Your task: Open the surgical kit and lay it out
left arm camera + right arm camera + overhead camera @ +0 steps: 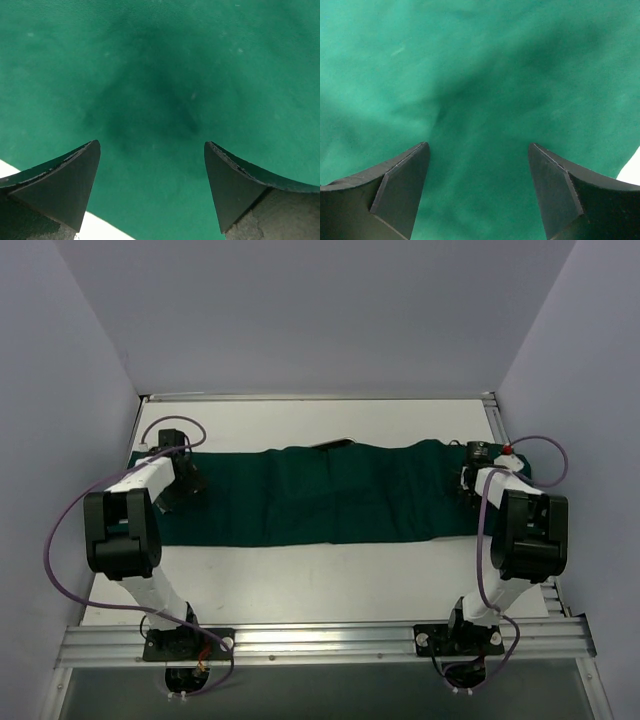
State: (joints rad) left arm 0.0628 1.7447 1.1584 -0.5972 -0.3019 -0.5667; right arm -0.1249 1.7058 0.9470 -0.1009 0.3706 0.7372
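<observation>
The surgical kit shows only as its dark green cloth drape [330, 495], spread in a long strip across the table from left to right. What lies under it is hidden. My left gripper [190, 483] hovers low over the drape's left end, open, with only green cloth [160, 75] between its fingers [75, 185]. Over the drape's right end my right gripper [466, 483] is open too, nothing between its jaws, with creased cloth [470, 75] beneath it.
A thin dark thing [335, 445] pokes out at the drape's back edge near the middle. White table [320, 585] shows in front of the drape, and slivers of the table [10, 167] [631, 172] appear in both wrist views. Grey walls enclose three sides.
</observation>
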